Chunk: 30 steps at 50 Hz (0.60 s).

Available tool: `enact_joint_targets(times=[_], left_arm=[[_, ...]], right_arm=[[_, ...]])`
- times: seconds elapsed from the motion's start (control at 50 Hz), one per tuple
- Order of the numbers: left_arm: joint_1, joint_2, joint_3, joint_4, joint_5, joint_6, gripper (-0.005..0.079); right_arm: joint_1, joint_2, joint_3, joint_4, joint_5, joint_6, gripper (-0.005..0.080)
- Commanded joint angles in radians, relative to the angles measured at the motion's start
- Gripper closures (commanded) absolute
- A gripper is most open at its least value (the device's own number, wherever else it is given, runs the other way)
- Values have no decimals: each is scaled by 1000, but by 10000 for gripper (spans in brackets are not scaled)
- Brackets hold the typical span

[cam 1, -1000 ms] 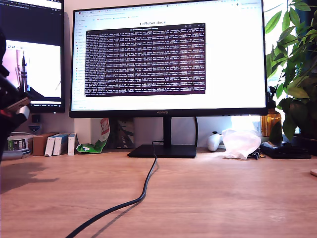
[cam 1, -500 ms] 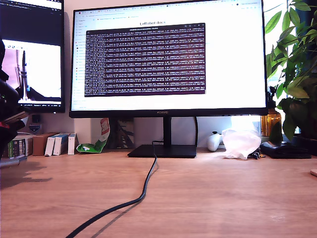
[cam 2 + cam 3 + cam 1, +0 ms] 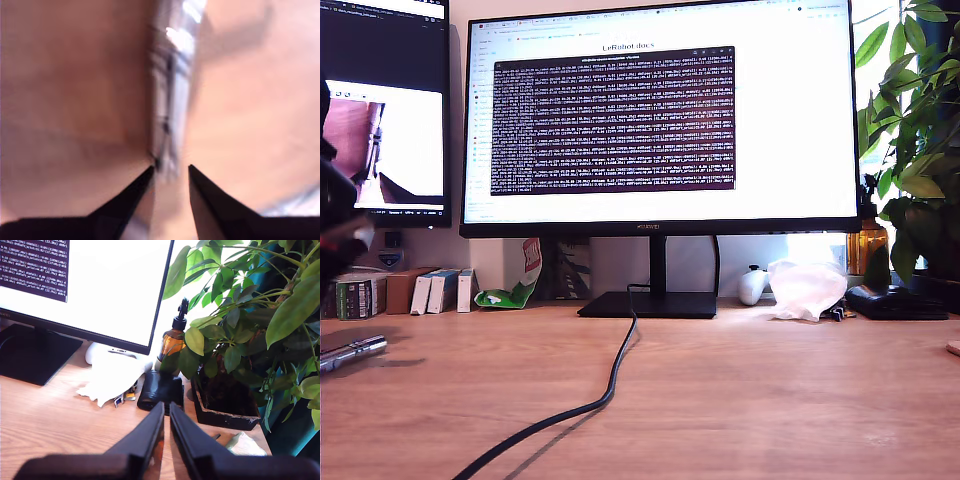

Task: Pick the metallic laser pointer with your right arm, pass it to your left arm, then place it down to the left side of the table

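Observation:
The metallic laser pointer point(image 3: 350, 352) lies flat on the wooden table point(image 3: 740, 400) at the exterior view's far left edge. It shows as a blurred silver cylinder point(image 3: 170, 100) in the first wrist view, reaching away from the jaws over the wood. My first gripper point(image 3: 171, 171) is open, its tips apart on either side of the pointer's near end. The first arm point(image 3: 335, 215) is a dark blur above the pointer. My second gripper point(image 3: 166, 415) is shut on nothing and faces the plant. The exterior view does not show it.
A black cable point(image 3: 605, 390) runs from the monitor stand point(image 3: 650, 303) toward the table's front. Small boxes point(image 3: 430, 290) stand at the back on the exterior view's left. A white cloth point(image 3: 807, 288), a black pouch point(image 3: 159, 389), a bottle point(image 3: 172, 342) and a potted plant point(image 3: 235, 345) crowd that view's right.
The pointer was held up in the first gripper at the exterior view's left edge. The gripper dipped, let go, and the pointer now lies on the table.

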Motion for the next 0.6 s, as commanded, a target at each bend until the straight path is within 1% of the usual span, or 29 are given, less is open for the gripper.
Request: enact_joint_targets(times=[0.0,0.12,0.18,0.22,0.28,0.32,0.38,0.48,0.58], left_arm=[[6,16,57,0,9,-2,555],[8,10,111,-1,14,-2,556],[8,9,135,-1,13,-1,580],[8,9,148,0,-3,2,638],[8,9,163,11,-34,13,769],[8,9,172,32,-54,19,758],[8,9,185,56,-51,18,758],[9,9,196,124,-26,11,758],[14,9,196,248,32,-13,758]], right_arm=[[-2,-2,-6,14,-1,1,760],[-2,-2,-6,18,-24,1,760],[-2,-2,-6,18,-27,1,760],[-2,-2,-6,19,-27,1,760],[-2,0,-6,19,-27,1,760],[-2,0,-6,20,-27,2,760],[-2,0,-6,23,-27,3,760],[-2,0,-6,47,-27,4,760],[-2,0,-1,77,-27,27,760]])
